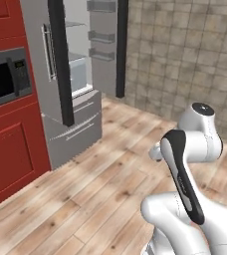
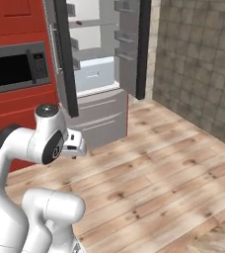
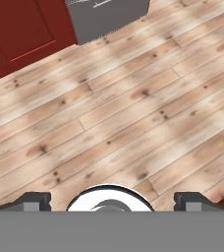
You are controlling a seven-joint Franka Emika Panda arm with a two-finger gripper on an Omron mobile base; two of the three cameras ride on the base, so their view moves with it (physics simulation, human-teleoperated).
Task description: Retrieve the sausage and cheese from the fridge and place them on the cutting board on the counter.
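Observation:
The grey fridge (image 1: 73, 130) (image 2: 100, 114) stands ahead with both upper doors swung open, showing white shelves and door bins. I make out neither the sausage nor the cheese on those shelves from here. The cutting board is out of view. A beige marbled corner, probably the counter (image 2: 219, 241), shows at the lower right of the right base view. My arm is folded close to the base. My gripper (image 3: 112, 201) points down at the wooden floor, open, with its fingertips (image 3: 33, 201) wide apart and nothing between them.
A grey built-in microwave (image 1: 7, 77) (image 2: 16, 66) sits in the red cabinets (image 1: 11, 159) left of the fridge. A tiled wall (image 1: 195, 55) runs along the right. The open fridge door (image 2: 144, 49) juts into the room over the wooden floor (image 2: 154, 168).

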